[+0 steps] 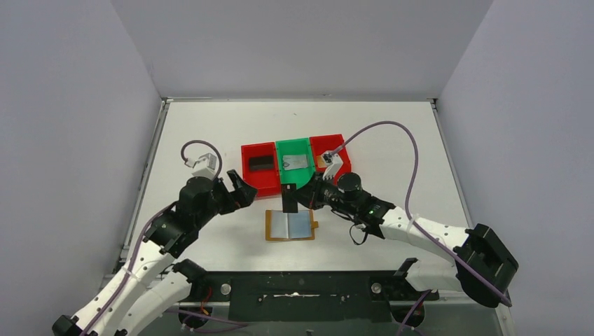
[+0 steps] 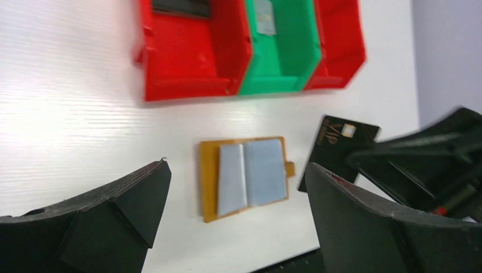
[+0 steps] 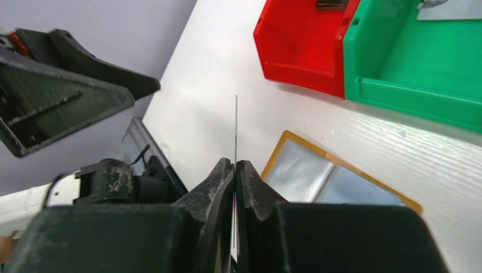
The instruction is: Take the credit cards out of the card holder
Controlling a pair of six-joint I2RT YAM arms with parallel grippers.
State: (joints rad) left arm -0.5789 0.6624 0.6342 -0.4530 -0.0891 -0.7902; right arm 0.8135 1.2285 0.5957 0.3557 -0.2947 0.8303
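Observation:
The card holder lies open and flat on the table, tan with pale blue-grey sleeves. My right gripper is shut on a black credit card, which it holds upright just beyond the holder's far edge. That card shows its gold logo and chip in the left wrist view and is edge-on in the right wrist view. My left gripper is open and empty, up and to the left of the holder.
Three bins stand in a row behind the holder. The left red bin holds a dark flat thing, and the green bin holds a silver-grey card. The right red bin is partly covered by my right wrist.

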